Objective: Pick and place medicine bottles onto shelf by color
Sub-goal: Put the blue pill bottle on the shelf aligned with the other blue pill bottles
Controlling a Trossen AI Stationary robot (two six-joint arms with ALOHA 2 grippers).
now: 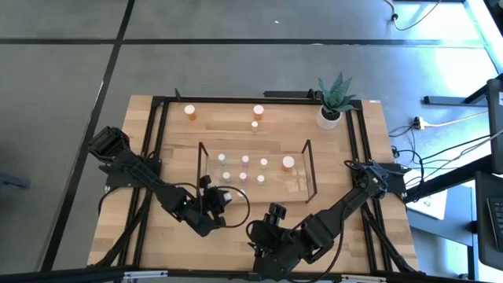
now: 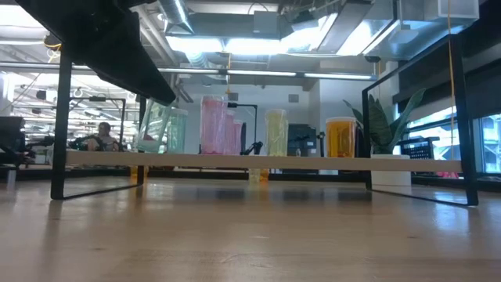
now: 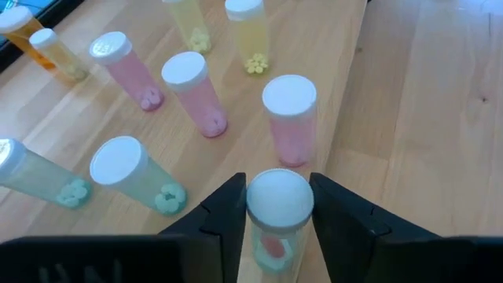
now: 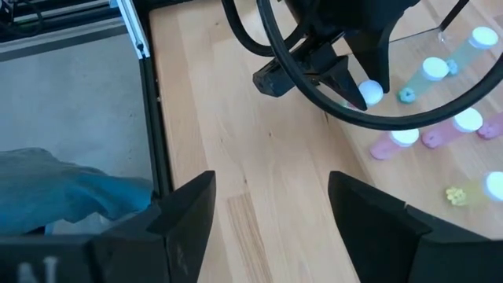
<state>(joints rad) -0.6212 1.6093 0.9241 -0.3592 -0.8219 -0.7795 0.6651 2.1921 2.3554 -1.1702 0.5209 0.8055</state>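
Observation:
The shelf (image 1: 308,169), clear with black frame ends, stands mid-table and bears several medicine bottles with white caps. In the left wrist view they are pink (image 3: 292,118), greenish (image 3: 137,173) and yellow (image 3: 247,31). Three orange bottles (image 1: 258,111) stand on the table beyond the shelf. My left gripper (image 1: 222,196) is at the shelf's near left part, shut on a pale bottle (image 3: 280,196) with pink pills inside. My right gripper (image 4: 271,212) hangs open above the table's near middle, with nothing between its fingers. My left gripper pinches the pale bottle between its two fingers (image 3: 232,216), on opposite sides of the body just under the white cap (image 3: 280,192). The fingers slant down from the table's near left side. The bottle is tilted; its foot is hidden.
A white pot with a green plant (image 1: 330,114) stands at the table's far right corner. Black frame rails (image 1: 157,126) run along the table's sides. Bare wood lies between the shelf and the near edge (image 4: 259,141).

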